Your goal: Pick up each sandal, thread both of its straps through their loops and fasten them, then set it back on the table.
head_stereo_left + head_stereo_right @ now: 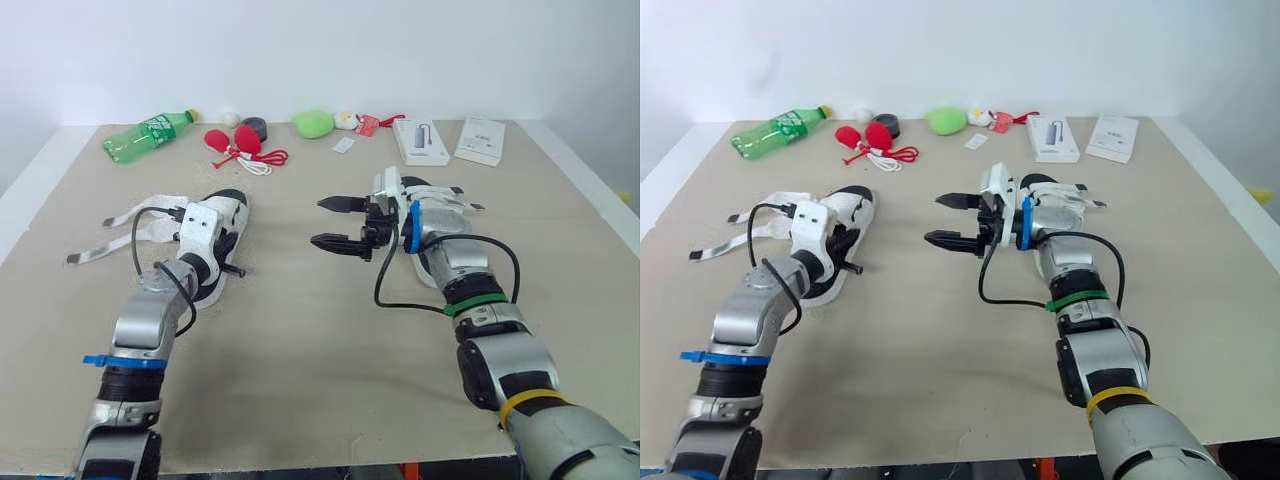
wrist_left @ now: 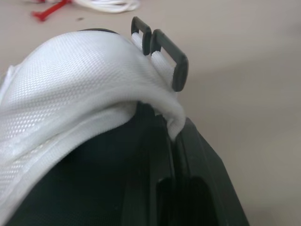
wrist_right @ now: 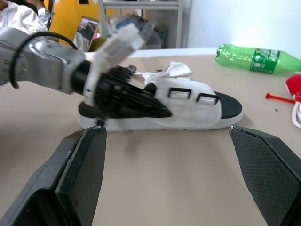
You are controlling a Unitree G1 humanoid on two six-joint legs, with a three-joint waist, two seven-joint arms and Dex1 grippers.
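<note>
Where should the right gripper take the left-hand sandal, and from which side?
I'd pinch the sole at the bare end of the sandal, beyond the loops, approaching from the robot's right. It lies flat, side-on to the open right gripper; the left gripper holds the other end, and the straps trail left.

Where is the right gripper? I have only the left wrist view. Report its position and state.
Observer: The right gripper is open, held above the table to the right of the left sandal. Its fingers point at the sandal without touching it.
Operator: Now tell me where that sandal's straps are.
Observer: Both straps lie loose on the table, trailing out from the sandal toward the robot's left. Neither is threaded through the black loops.
</note>
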